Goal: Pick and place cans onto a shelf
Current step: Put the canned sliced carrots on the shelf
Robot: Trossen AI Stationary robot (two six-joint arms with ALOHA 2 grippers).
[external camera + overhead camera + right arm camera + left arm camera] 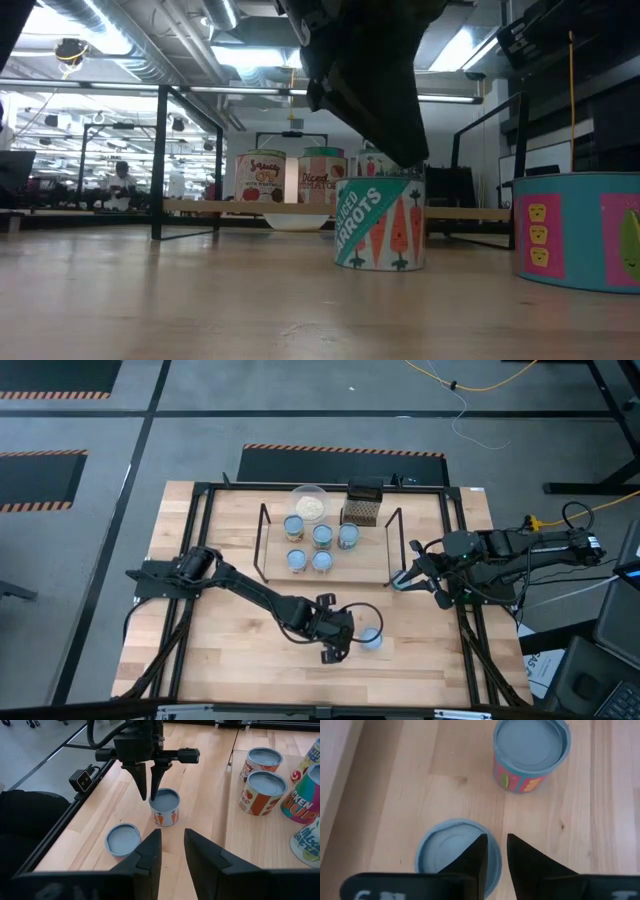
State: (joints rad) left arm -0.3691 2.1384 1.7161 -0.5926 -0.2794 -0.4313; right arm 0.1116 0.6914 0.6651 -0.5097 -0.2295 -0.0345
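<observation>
Five cans (pixel 321 536) stand upright on the light-wood shelf (pixel 370 565) at the table's far middle. Two more cans stand on the table near its front. One is a carrot-labelled can (pixel 165 809), which also shows in the low view (pixel 380 228) and the left wrist view (pixel 445 855). The other is a pink-labelled can (pixel 370 638) just to its right, also in the left wrist view (pixel 530 755). My left gripper (pixel 148 796) points down over the carrot can's rim, fingers slightly open. My right gripper (pixel 405 582) is partly open and empty beside the shelf's right end. My left gripper's slightly open fingers (pixel 477 851) come from above and point down over the edge of the carrot can's top (pixel 437 847). The can stands upright on the table. I cannot tell whether the fingertips touch it.
A clear bowl with whitish contents (pixel 309 503) and a small dark mesh box (pixel 362 506) stand behind the shelf. Black wire frames (pixel 263 540) rise at the shelf's two ends. A black frame rail runs round the table. People show in the room beyond the table.
</observation>
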